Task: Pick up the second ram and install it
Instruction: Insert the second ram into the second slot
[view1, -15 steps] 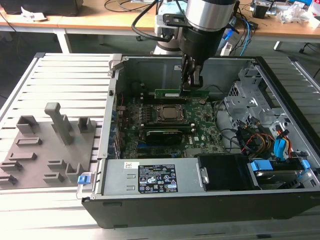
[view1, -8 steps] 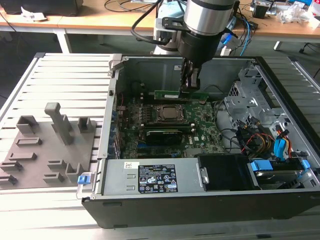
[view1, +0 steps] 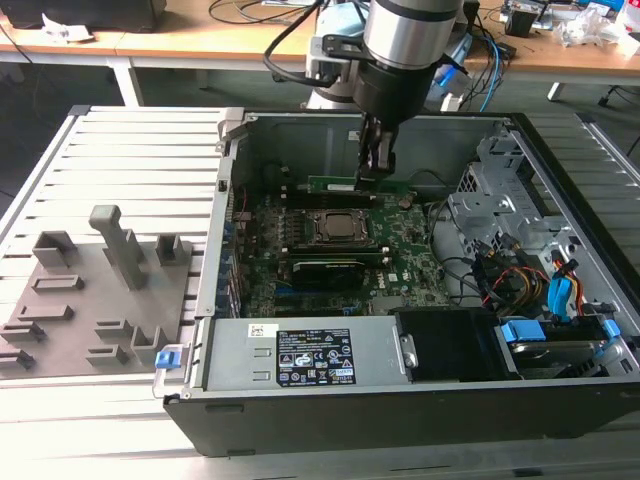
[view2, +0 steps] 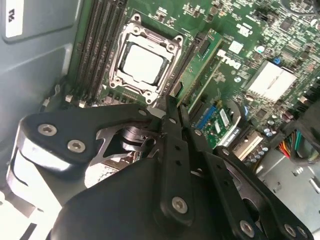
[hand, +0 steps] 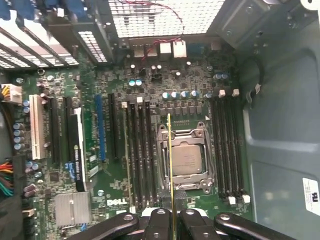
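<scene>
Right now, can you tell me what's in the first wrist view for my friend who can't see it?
The gripper holds the second ram, a thin green stick seen edge-on, above a green motherboard inside a computer case. Behind the stick sits the square CPU socket, with rows of long black memory slots on both sides.

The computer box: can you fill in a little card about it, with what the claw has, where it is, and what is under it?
claw: shut on the ram
ram: thin green stick, seen edge-on in the first wrist view, held above the board
under it: CPU socket and slots beside it
board: green, lying in the open case
ram state: not yet seated in a slot
</scene>
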